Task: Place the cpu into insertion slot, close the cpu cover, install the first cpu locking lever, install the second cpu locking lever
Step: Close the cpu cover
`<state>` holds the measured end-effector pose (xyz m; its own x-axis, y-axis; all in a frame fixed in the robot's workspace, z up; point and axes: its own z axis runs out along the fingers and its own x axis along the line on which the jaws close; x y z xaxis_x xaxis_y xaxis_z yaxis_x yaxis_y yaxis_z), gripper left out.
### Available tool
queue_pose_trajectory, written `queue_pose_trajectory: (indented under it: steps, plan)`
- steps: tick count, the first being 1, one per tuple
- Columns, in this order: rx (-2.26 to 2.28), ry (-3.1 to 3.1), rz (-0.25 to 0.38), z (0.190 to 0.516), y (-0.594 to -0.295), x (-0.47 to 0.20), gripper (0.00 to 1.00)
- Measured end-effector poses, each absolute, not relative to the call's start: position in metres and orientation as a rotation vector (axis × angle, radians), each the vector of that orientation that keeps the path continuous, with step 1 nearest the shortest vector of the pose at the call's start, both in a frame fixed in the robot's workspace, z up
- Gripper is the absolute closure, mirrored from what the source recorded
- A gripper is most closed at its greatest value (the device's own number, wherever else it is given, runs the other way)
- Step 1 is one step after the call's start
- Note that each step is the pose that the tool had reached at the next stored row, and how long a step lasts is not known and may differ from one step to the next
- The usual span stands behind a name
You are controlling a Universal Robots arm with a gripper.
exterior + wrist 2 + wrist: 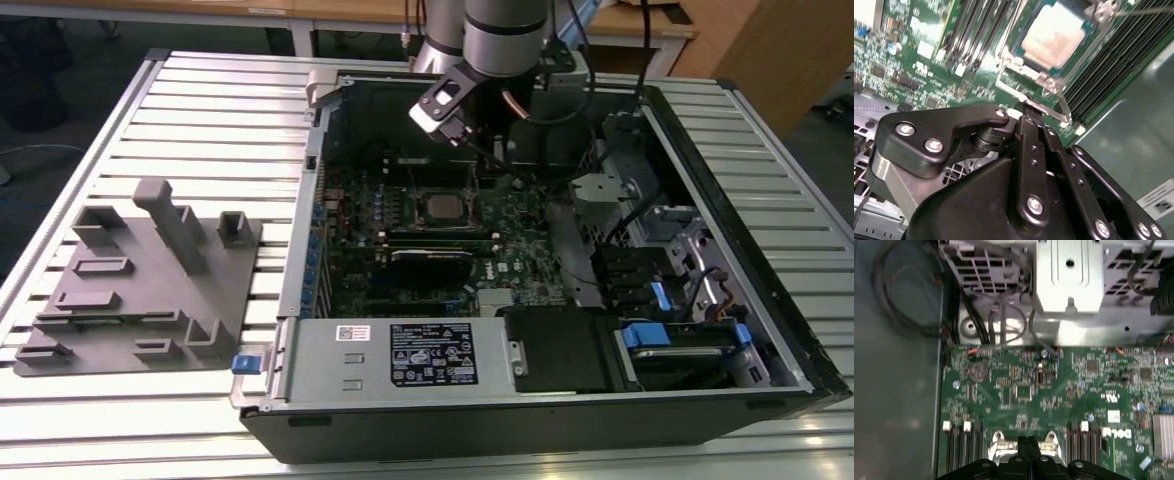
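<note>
One cpu [1054, 35] lies in the open socket; our gripper [1026, 109] is pinched closed, empty, just beside the cpu's edge, green motherboard [919, 55] open around.

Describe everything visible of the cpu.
The cpu is a flat square chip with a dull, pale silvery metal top and rounded corners. It lies flat on the green circuit board, uncovered in the socket, beside the open cpu cover, whose metal frame stands raised at one side. The gripper, shut, sits beside that frame, clear of the chip.
</note>
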<state>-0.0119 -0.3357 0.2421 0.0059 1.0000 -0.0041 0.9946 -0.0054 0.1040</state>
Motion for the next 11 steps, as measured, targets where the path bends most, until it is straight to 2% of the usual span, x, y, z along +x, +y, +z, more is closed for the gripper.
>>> queue_pose_trajectory:
  steps: [11]
  plan:
    - [2.167,2.154,0.121,0.2421,-0.3358,-0.023,0.89]
